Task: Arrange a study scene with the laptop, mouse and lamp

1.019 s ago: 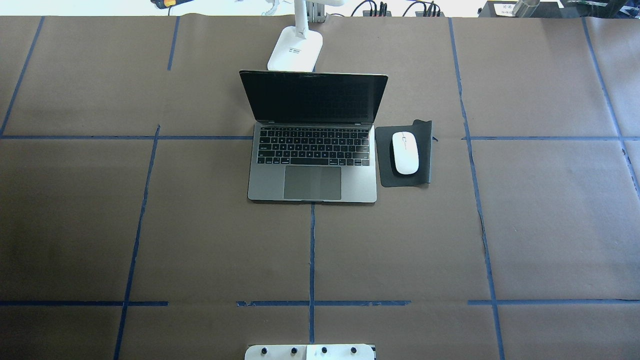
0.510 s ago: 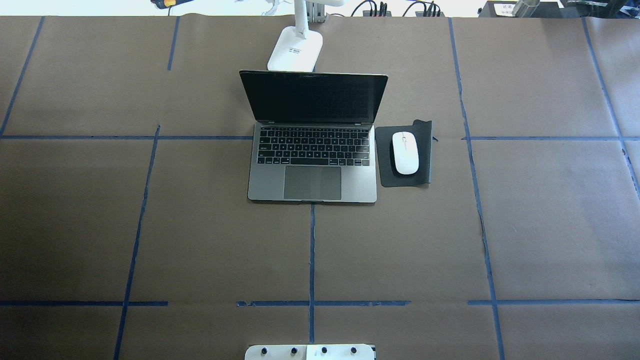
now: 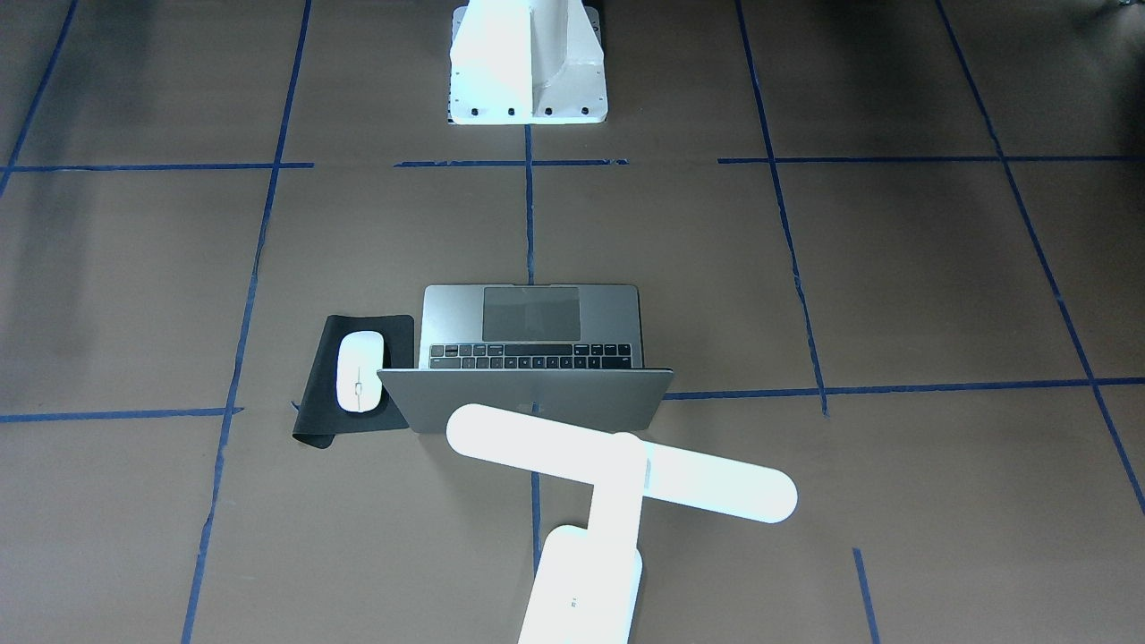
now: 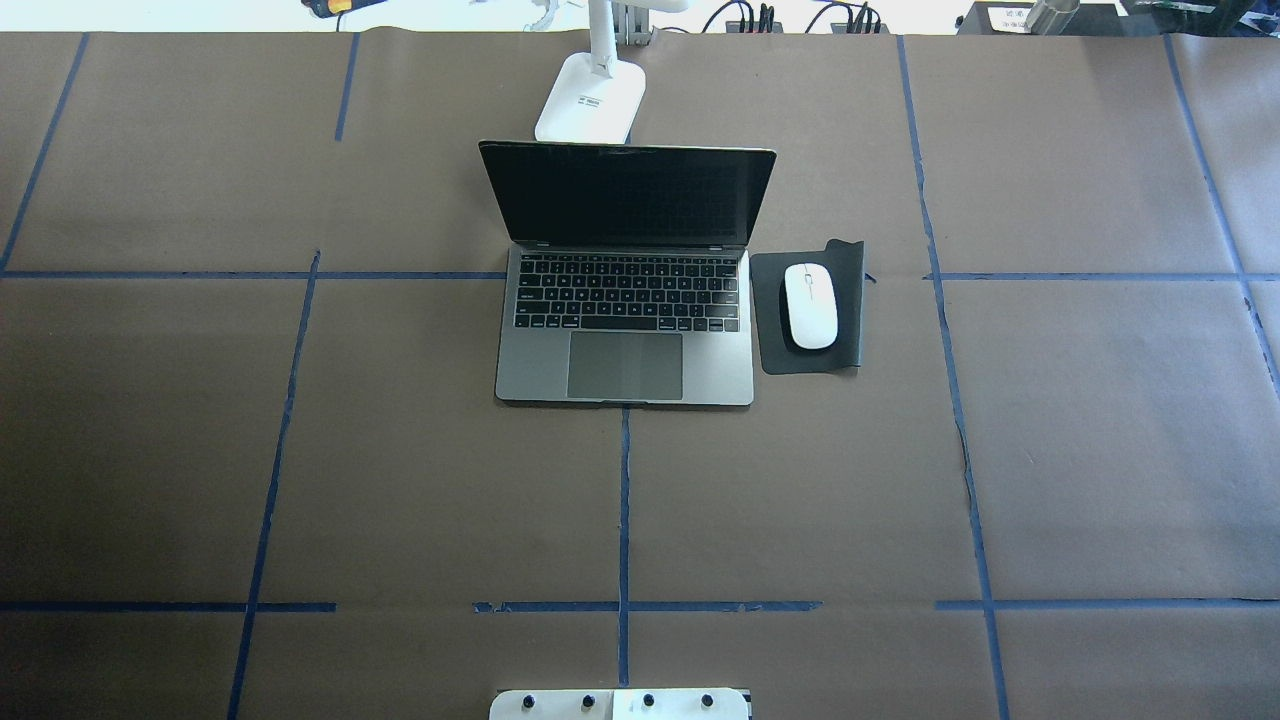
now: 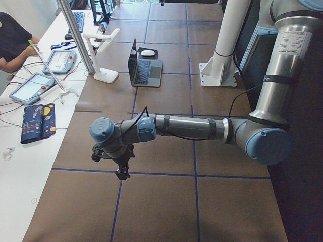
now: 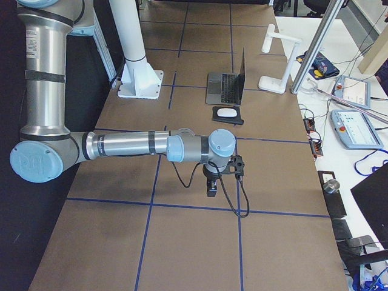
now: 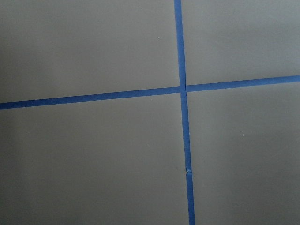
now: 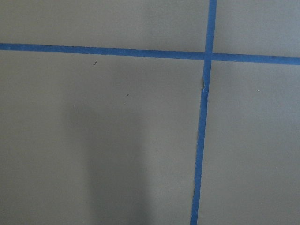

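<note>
Overhead exterior: laptop (image 4: 625, 300) seen open at upper centre of worktop (image 4: 300, 450). mouse (image 4: 809, 306) laid on black pad (image 4: 850, 320) just right of it. lamp (image 4: 590, 98) base set behind the lid. In side views only, left pincer (image 5: 121, 173) and right pincer (image 6: 211, 189) are hung low over bare worktop, well apart from the laptop. Their opening cannot be told.

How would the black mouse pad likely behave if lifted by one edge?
Probably floppy: the mouse pad is thin and one far corner curls off the table, so it would likely sag. The mouse lying on it would probably slide off once it tilts. Pushed, it may buckle rather than glide.
</note>
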Controlling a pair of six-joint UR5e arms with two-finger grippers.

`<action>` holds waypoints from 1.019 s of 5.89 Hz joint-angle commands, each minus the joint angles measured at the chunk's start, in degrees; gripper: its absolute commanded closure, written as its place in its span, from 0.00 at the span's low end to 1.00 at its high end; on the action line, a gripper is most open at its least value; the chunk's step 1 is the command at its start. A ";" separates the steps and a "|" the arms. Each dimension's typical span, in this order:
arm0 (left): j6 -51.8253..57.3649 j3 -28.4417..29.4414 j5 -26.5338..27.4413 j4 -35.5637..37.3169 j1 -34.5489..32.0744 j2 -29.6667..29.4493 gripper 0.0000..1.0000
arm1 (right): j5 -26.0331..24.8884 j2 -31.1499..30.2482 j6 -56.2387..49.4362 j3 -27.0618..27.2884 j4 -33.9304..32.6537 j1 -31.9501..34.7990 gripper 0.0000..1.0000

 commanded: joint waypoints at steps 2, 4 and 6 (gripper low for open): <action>-2.84 -9.75 -0.61 -0.80 0.34 9.97 0.00 | 0.88 -1.32 -0.10 2.27 -1.09 -0.12 0.00; -2.50 -9.79 -0.53 -1.15 0.43 11.05 0.00 | 0.88 -2.73 -0.10 3.68 -1.01 -0.04 0.00; -2.49 -10.31 -0.79 -1.32 0.43 11.23 0.00 | 0.01 -2.56 -0.18 3.68 -0.48 0.23 0.00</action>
